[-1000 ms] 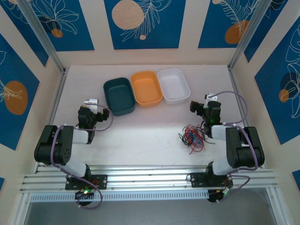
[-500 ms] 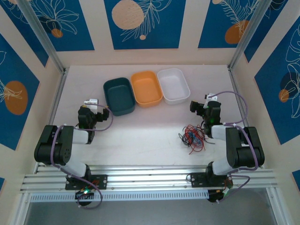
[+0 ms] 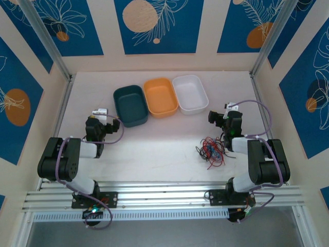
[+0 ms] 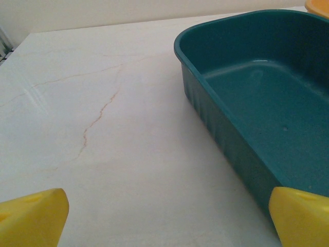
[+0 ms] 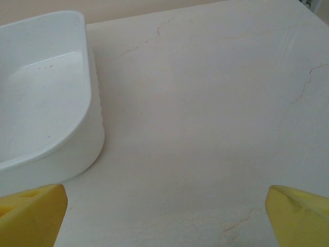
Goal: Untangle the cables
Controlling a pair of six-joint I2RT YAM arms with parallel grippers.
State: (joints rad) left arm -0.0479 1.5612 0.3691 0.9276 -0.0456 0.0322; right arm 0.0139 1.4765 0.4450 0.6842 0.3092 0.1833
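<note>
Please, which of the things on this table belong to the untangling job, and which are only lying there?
For the job: cables, in one tangled heap; left end effector and right end effector, both open.
Only lying about: teal bin, orange bin, white bin, all empty.

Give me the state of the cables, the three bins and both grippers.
cables: tangled in one bunch on the table, ungripped
teal bin: empty
orange bin: empty
white bin: empty
left gripper: open, holding nothing
right gripper: open, holding nothing
</note>
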